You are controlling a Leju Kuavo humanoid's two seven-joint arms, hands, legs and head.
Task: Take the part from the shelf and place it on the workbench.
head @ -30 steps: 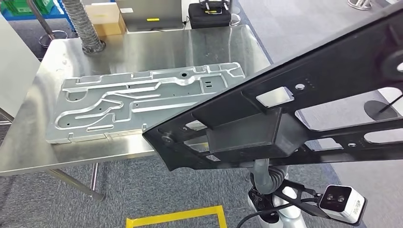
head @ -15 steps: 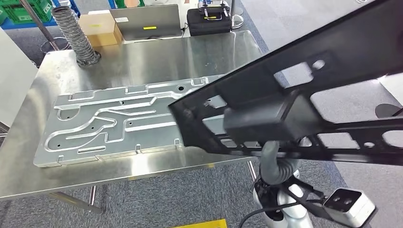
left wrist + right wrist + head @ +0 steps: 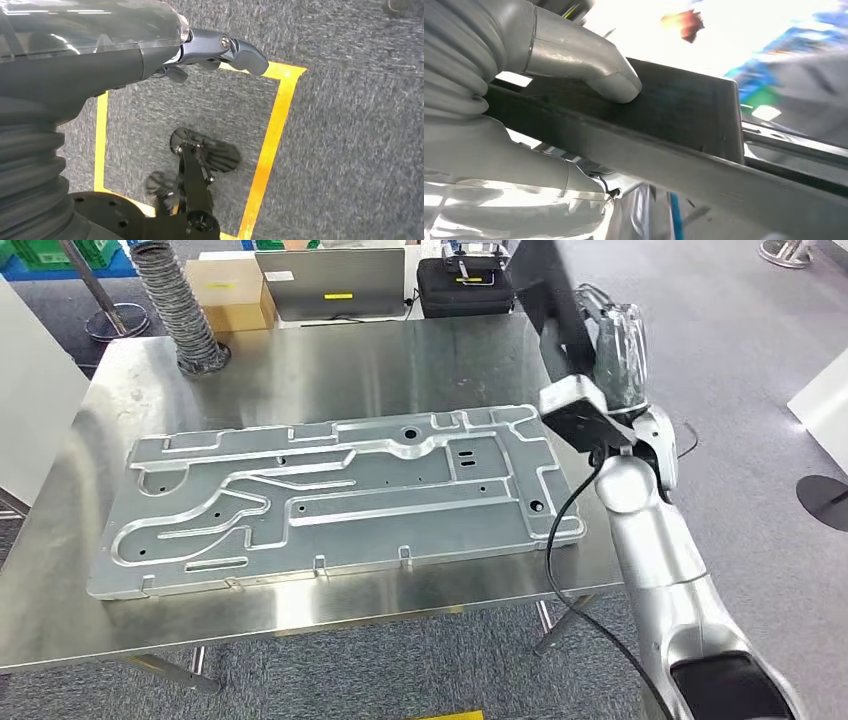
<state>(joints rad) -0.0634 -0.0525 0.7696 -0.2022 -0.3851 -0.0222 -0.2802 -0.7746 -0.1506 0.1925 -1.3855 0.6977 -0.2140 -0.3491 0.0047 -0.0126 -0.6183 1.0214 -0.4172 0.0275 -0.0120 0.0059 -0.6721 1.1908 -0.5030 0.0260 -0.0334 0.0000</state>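
Black frame part (image 3: 548, 295) held in the air over the far right corner of the steel workbench (image 3: 330, 365), not set down. Right hand (image 3: 615, 330) grips it; thumb (image 3: 616, 82) pressed on its flat black face. Grey metal plate (image 3: 330, 495) lies flat on the workbench. Left hand (image 3: 220, 50) hangs over carpet, fingers loosely apart, holding nothing.

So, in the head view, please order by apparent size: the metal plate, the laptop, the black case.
1. metal plate, by far largest.
2. laptop.
3. black case.
Laptop and case sit farther back, so they look smaller.
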